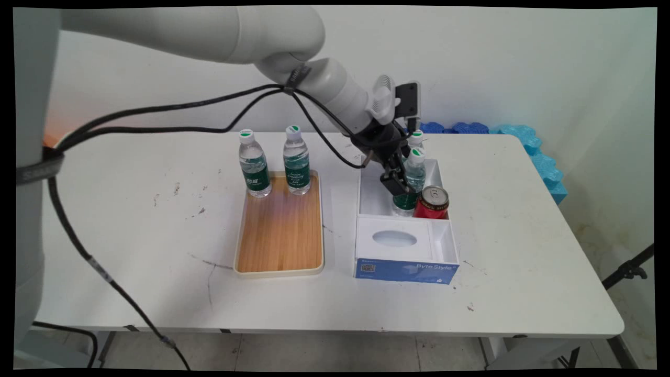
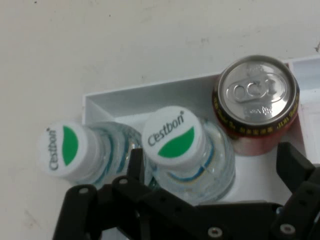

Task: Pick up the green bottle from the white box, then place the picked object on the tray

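My gripper (image 1: 399,187) reaches down into a white open box (image 1: 369,199) and stands open. In the hand view the gripper (image 2: 215,162) has one finger (image 2: 135,162) against a green-capped water bottle (image 2: 172,137) and the other finger (image 2: 295,162) out past a red drink can (image 2: 257,100). That bottle (image 1: 415,173) stands upright in the box with the can (image 1: 432,203) right beside it. A second water bottle (image 2: 65,147) stands just behind it (image 1: 415,139), towards the wall.
A blue and white tissue box (image 1: 403,246) fills the box's near end. To the left lies a wooden tray (image 1: 280,230) with two more water bottles (image 1: 254,165) (image 1: 297,161) at its far end. Blue foam pieces (image 1: 539,152) line the table's far right edge.
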Controlling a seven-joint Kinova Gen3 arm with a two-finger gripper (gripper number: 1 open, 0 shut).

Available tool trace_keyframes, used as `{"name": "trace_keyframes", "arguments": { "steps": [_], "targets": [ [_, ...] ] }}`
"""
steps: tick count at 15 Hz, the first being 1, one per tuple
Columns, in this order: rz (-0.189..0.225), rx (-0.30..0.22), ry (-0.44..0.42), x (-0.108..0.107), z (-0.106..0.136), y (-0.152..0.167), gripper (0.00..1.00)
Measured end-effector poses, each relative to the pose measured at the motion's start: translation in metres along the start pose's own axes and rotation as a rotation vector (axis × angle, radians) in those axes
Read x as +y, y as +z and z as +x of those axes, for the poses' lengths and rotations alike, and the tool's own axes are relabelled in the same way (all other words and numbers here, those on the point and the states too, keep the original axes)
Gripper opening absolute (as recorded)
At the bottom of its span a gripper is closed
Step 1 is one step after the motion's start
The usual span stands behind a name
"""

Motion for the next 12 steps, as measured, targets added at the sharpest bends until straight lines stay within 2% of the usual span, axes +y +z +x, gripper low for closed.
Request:
{"name": "trace_keyframes", "arguments": {
  "steps": [7,8,12],
  "targets": [
    [-0.009,-0.018,0.028,0.005,0.004,0.017,1.00],
    [-0.009,-0.020,0.033,0.006,0.004,0.019,0.00],
    [-0.006,-0.030,0.051,0.008,0.003,0.024,0.00]
  ]
}}
